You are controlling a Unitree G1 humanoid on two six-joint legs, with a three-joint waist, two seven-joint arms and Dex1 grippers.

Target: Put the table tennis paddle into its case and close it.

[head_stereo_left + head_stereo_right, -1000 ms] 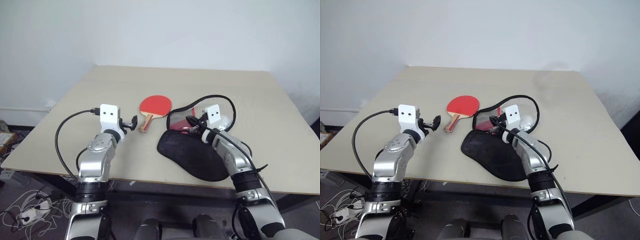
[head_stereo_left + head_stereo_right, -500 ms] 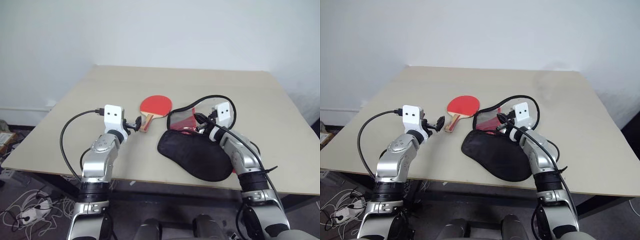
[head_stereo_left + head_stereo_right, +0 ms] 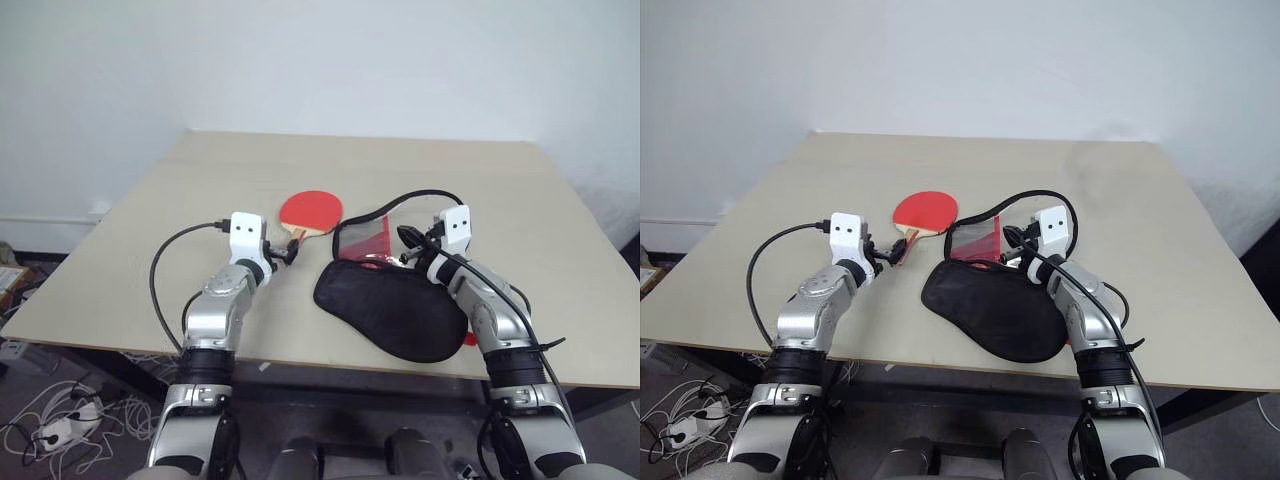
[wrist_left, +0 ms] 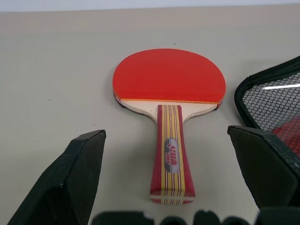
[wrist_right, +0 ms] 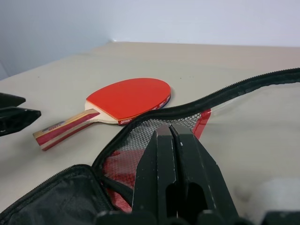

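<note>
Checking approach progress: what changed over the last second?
The left hand moved in toward the table tennis paddle; its open fingers now flank the handle without touching it. The right hand shifted slightly to the right, still shut on the case flap, holding it up. Paddle and case body lie where they were on the table.

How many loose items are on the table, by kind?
Table tennis paddle: 1
Case: 1
Total: 2
</note>
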